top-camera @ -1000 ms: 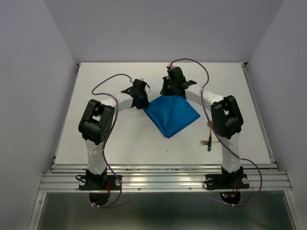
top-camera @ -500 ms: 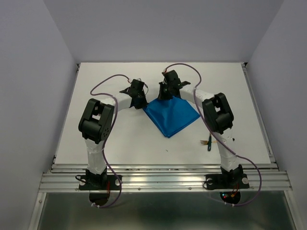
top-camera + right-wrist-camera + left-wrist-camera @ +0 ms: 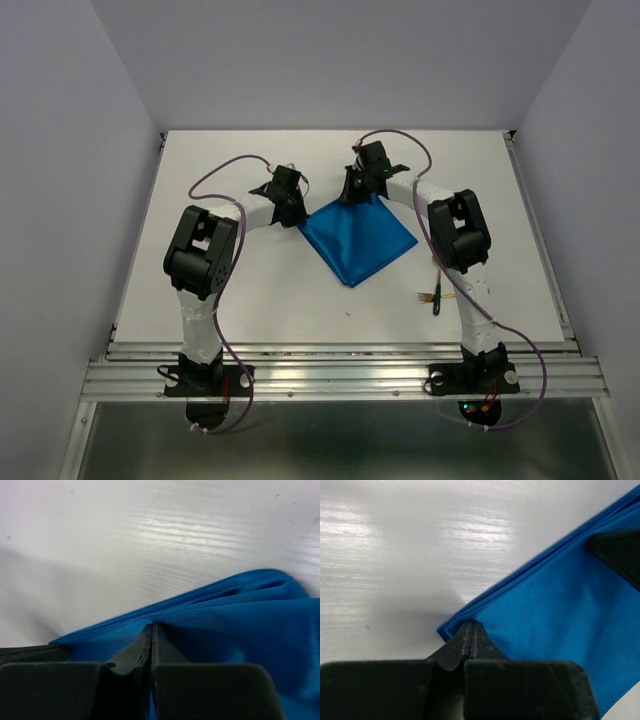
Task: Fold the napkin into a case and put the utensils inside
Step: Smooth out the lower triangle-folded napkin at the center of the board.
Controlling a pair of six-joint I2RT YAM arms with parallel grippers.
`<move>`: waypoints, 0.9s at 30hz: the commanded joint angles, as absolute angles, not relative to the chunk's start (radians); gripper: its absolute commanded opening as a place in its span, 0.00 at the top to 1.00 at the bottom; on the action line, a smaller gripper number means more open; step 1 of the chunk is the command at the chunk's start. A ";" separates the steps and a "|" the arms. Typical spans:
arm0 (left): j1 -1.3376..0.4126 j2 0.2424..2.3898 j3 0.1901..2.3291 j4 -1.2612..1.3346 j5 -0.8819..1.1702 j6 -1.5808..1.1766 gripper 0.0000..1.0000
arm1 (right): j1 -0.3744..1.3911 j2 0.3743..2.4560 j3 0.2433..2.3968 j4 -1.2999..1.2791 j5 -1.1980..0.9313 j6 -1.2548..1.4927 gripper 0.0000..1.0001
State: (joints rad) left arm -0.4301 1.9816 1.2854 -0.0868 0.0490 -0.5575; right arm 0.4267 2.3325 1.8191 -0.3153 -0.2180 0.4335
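The bright blue napkin [image 3: 358, 238] lies folded in a diamond shape at the middle of the table. My left gripper [image 3: 298, 218] is shut on its left corner [image 3: 451, 628], jaws pressed together over the layered edges. My right gripper [image 3: 359, 196] is shut, its tips pressed on the cloth's upper-left edge, short of the far corner. In the left wrist view the right gripper's dark finger [image 3: 620, 550] shows over the napkin [image 3: 555, 605]. The utensils [image 3: 433, 298], gold heads and dark green handles, lie together on the table to the right, beside the right arm.
White table [image 3: 250, 290] with a metal rail [image 3: 340, 375] along the near edge and grey walls on three sides. Purple cables loop above both arms. The right arm's elbow [image 3: 458, 232] hangs just above the utensils.
The right wrist swung a little left, then back right and slightly farther away, its elbow shifting left. The left arm and the napkin's outline stayed almost unchanged.
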 commanded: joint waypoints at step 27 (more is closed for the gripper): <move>-0.407 1.999 1.230 -0.100 0.058 -0.508 1.00 | 0.232 2.370 1.848 -0.314 -0.219 0.397 0.99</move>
